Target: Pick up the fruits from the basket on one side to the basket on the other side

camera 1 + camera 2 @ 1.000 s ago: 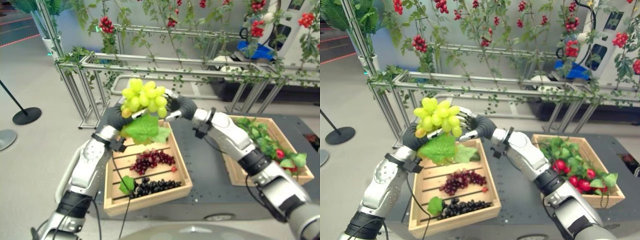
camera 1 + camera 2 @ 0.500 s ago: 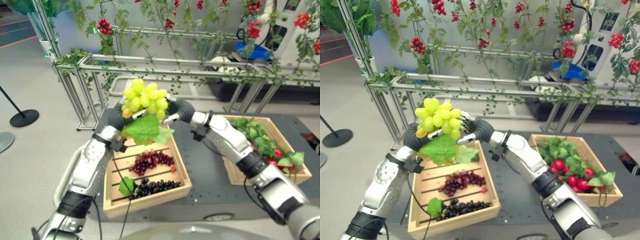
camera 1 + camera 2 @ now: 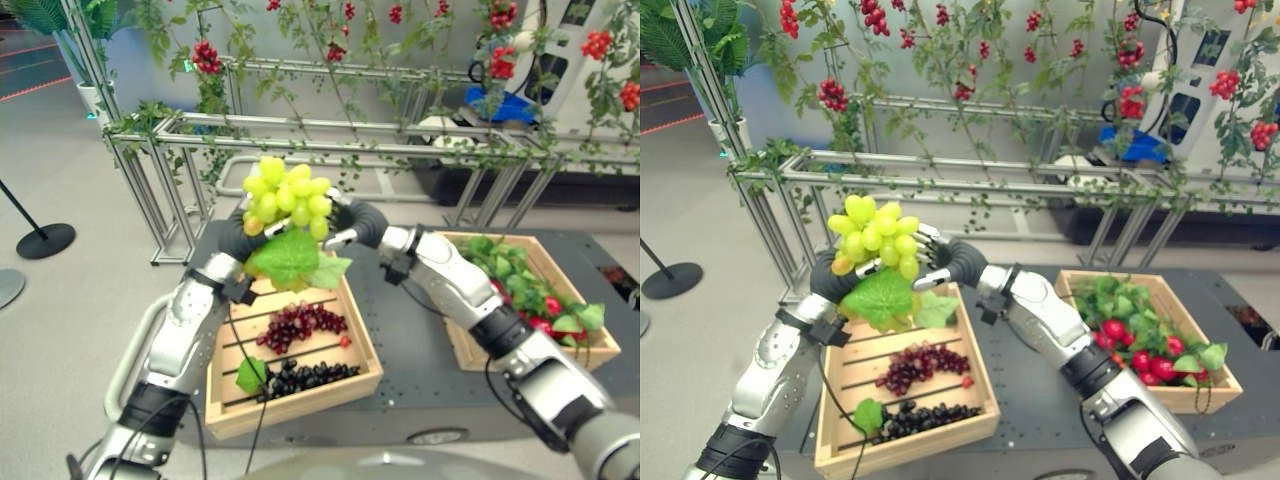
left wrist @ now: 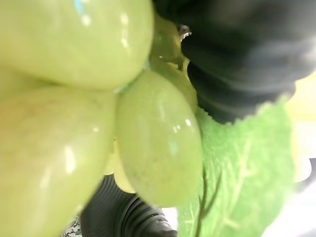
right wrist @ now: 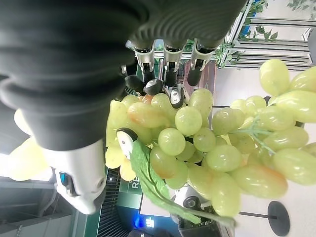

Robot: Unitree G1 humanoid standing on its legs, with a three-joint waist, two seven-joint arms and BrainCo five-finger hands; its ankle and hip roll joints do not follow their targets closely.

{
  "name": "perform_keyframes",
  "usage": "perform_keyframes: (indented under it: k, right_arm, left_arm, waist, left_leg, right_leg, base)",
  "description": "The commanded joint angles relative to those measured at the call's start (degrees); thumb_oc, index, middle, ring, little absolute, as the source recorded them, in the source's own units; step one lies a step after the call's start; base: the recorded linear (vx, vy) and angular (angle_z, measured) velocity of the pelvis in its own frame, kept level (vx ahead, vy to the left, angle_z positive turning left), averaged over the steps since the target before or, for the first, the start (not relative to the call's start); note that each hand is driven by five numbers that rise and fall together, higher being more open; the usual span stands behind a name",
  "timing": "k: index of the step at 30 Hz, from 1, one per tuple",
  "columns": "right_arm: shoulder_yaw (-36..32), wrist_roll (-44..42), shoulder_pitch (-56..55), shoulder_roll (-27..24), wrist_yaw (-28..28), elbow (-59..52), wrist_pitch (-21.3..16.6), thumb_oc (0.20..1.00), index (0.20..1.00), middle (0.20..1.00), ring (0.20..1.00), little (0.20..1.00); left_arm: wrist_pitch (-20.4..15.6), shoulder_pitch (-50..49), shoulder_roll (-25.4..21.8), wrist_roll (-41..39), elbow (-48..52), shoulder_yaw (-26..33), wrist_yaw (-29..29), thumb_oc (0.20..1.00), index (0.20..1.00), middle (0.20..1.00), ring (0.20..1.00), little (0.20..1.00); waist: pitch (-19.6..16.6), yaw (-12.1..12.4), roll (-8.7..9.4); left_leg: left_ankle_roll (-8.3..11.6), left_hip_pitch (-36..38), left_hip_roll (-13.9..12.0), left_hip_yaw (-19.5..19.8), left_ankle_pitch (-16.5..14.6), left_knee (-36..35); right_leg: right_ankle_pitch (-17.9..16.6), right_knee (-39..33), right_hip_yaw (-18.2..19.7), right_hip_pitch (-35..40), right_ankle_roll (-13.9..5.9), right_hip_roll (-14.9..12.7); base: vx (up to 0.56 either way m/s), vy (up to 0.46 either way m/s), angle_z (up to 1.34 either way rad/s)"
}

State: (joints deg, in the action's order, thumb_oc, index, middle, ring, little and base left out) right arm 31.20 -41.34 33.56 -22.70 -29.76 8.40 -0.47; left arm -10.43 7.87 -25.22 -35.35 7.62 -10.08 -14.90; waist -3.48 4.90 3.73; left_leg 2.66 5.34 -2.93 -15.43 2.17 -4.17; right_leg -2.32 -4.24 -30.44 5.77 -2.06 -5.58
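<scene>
A bunch of green grapes (image 3: 288, 196) with a green leaf (image 3: 286, 259) hangs in the air above the far end of the left wooden basket (image 3: 364, 346). My left hand (image 3: 233, 238) holds it from the left and below, fingers curled into the bunch. From the right, my right hand (image 3: 352, 220) meets it; in the right wrist view its fingers (image 5: 168, 61) and thumb (image 5: 124, 138) are spread open beside the grapes (image 5: 197, 143). The left basket holds red grapes (image 3: 300, 322) and dark grapes (image 3: 305, 375). The right basket (image 3: 565, 268) holds red fruit with leaves (image 3: 548, 306).
Both baskets stand on a dark table (image 3: 410, 330). Behind it runs a metal frame (image 3: 330, 128) hung with vines and red berry clusters. A stanchion base (image 3: 45, 240) stands on the floor at the left.
The view has shifted slightly. The grape bunch and both hands stay together above the left basket, with no clear move.
</scene>
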Motion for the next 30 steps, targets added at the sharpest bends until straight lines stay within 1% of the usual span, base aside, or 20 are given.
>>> perform_keyframes:
  k: [1, 4, 8, 21, 24, 30]
  right_arm:
    - [15.3, 0.4, 0.0, 8.4, -7.9, -2.0, 2.5, 1.0, 1.0, 1.0, 1.0, 1.0]
    - [14.9, -0.5, -0.4, 8.7, -7.4, -1.7, 2.2, 1.0, 1.0, 1.0, 1.0, 1.0]
    - [14.7, -0.9, -0.8, 9.0, -7.1, -1.2, 1.8, 1.0, 1.0, 1.0, 1.0, 1.0]
    - [16.2, -1.0, -2.1, 9.3, -8.0, -0.5, 2.3, 1.0, 1.0, 1.0, 1.0, 1.0]
    - [15.8, -1.8, -2.2, 9.4, -7.5, -0.6, 1.9, 1.0, 1.0, 1.0, 1.0, 1.0]
    - [14.8, -3.2, -2.4, 9.5, -6.8, -0.1, 1.4, 1.0, 1.0, 1.0, 1.0, 1.0]
  left_arm:
    - [-2.8, 17.9, 4.0, -6.6, 1.2, -7.0, -2.4, 0.2, 0.2, 0.2, 0.2, 0.2]
    - [-2.6, 18.2, 4.7, -8.8, 0.9, -7.4, -2.6, 0.2, 0.2, 0.2, 0.2, 0.2]
    - [-2.8, 18.2, 5.3, -9.8, 0.7, -7.4, -2.6, 0.2, 0.2, 0.2, 0.2, 0.2]
    - [-3.9, 18.5, 7.4, -13.5, 0.1, -7.6, -3.0, 0.2, 0.2, 0.2, 0.2, 0.2]
    - [-4.1, 18.5, 9.3, -16.6, -0.4, -7.6, -3.0, 0.2, 0.2, 0.2, 0.2, 0.2]
    - [-4.5, 18.6, 9.7, -16.5, -0.5, -8.0, -2.4, 0.2, 0.2, 0.2, 0.2, 0.2]
  waist:
    - [-2.0, -0.9, 0.98]
    - [-2.0, -1.1, 0.87]
    - [-2.1, -1.2, 0.87]
    - [-2.0, -1.8, 1.03]
    - [-2.0, -1.9, 1.15]
    - [-2.0, -2.0, 1.23]
  left_leg:
    - [0.48, -2.0, -0.2, -0.9, -2.2, 2.6]
    - [0.43, -2.1, -0.1, -1.0, -2.2, 2.5]
    - [0.39, -2.1, 0.0, -1.1, -2.2, 2.4]
    - [0.44, -2.1, 0.0, -1.1, -2.0, 2.2]
    - [0.43, -2.1, 0.0, -1.1, -1.9, 2.1]
    - [0.45, -2.2, 0.0, -1.0, -1.9, 2.1]
  right_leg:
    - [-0.3, 0.4, -0.2, -0.5, -4.36, -3.6]
    - [-0.4, 0.4, -0.1, -0.7, -4.38, -3.7]
    - [-0.5, 0.4, 0.0, -0.7, -4.45, -3.7]
    - [-0.6, 0.4, 0.2, -0.9, -4.51, -3.6]
    - [-0.6, 0.3, 0.2, -0.9, -4.49, -3.6]
    - [-0.6, 0.3, 0.1, -0.9, -4.55, -3.7]
  base:
    - [0.0, 0.0, 0.0]
    - [0.0, 0.0, 0.0]
    - [0.0, 0.0, 0.0]
    - [0.0, 0.0, 0.0]
    - [0.0, 0.0, 0.0]
    - [0.0, 0.0, 0.0]
